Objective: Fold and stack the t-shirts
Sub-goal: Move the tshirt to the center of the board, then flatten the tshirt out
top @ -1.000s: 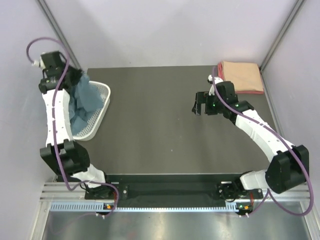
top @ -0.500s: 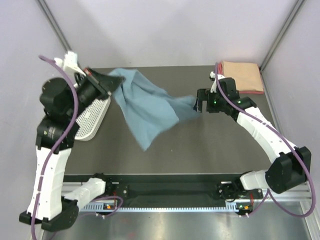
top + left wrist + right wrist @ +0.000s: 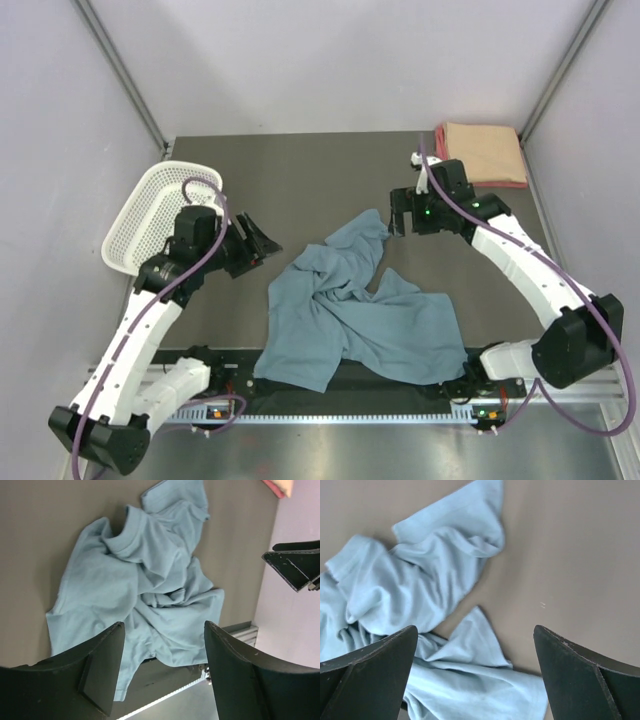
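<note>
1. Left gripper (image 3: pixel 258 243): jaws were part open with nothing held. It hung above the bench (image 3: pixel 300 170), clear of the cloth.
2. Right gripper (image 3: pixel 400 212): jaws were wide open and empty. The right wrist view showed only bare bench and cloth under the gap, with neither finger touching anything.
3. Blue-grey shirt (image 3: pixel 350 310): it lay crumpled and unfolded on the bench between the two grippers, right of the left gripper and left of and nearer than the right one.
4. One sleeve of the shirt reached up to just beside the right gripper's fingertips, but was not pinched.
5. In the left wrist view the collar sat ahead of the left gripper. The bunched middle of the shirt was to the right of the left gripper.
6. The shirt's near hem draped over the bench's front edge, closer to the arm bases than either gripper.
7. Peach shirt (image 3: pixel 485 150): it was folded flat in the far right corner, beyond and to the right of the right gripper and not touching it.
8. Pink-red shirt (image 3: pixel 500 184): only an edge showed, under the peach shirt in the same stack.
9. Basket (image 3: pixel 140 210): white mesh, left of and behind the left gripper. It looked tilted up by the left wall, with nothing visible inside.
</note>
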Motion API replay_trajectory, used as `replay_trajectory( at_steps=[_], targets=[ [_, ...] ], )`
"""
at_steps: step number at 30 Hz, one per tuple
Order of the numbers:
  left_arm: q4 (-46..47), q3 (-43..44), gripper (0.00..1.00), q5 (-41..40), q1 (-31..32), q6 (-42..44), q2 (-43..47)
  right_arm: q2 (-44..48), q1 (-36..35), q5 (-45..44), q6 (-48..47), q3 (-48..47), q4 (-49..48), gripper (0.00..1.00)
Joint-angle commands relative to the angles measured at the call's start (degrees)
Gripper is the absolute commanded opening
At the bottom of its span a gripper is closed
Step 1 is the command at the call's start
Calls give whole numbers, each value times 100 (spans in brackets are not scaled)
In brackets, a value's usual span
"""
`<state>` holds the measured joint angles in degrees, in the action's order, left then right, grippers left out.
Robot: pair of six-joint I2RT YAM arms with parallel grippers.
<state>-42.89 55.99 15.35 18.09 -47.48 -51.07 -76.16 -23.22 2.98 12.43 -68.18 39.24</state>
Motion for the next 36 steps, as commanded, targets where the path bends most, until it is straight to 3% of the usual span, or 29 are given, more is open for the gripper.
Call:
replay_trajectory(
  at_steps=[1,10,14,23,26,27,29,30,31,33,35,36],
  targets=[
    [-316,-219,69,-358,19,-68,-86,-486,-488,290,-74,-379,-153,100],
    [-124,-422,68,-700,19,187,-1422,-2578,-1438,702,-152,-1995,-23,87],
    [70,-588,69,-666,-7,213,-2072,-3228,-1676,896,-197,-2611,153,87],
    [773,-1089,76,19,-24,328,-2978,-3827,-1853,1081,-337,-2533,268,84],
    [1221,-1221,67,501,-42,240,-3145,-3967,-1853,1327,-329,-2551,268,76],
    [1344,-1213,55,547,-42,187,-3163,-3977,-1853,1380,-311,-2542,259,73],
    [1345,-1143,43,504,-42,161,-3129,-4003,-1861,1556,-276,-2542,172,67],
    [1310,-1099,38,460,-42,161,-3085,-4029,-1853,1626,-267,-2559,136,60],
    [1293,-1064,30,442,-51,169,-3024,-4047,-1853,1731,-267,-2586,119,47],
    [1249,-976,25,416,-51,230,-2979,-4152,-1853,1828,-258,-2673,118,34],
    [1126,-880,4,390,-51,292,-2944,-4187,-1844,1812,-223,-2796,188,21],
    [1038,-818,0,276,-51,318,-2935,-4162,-1835,1672,-214,-2823,224,10]
  ],
)
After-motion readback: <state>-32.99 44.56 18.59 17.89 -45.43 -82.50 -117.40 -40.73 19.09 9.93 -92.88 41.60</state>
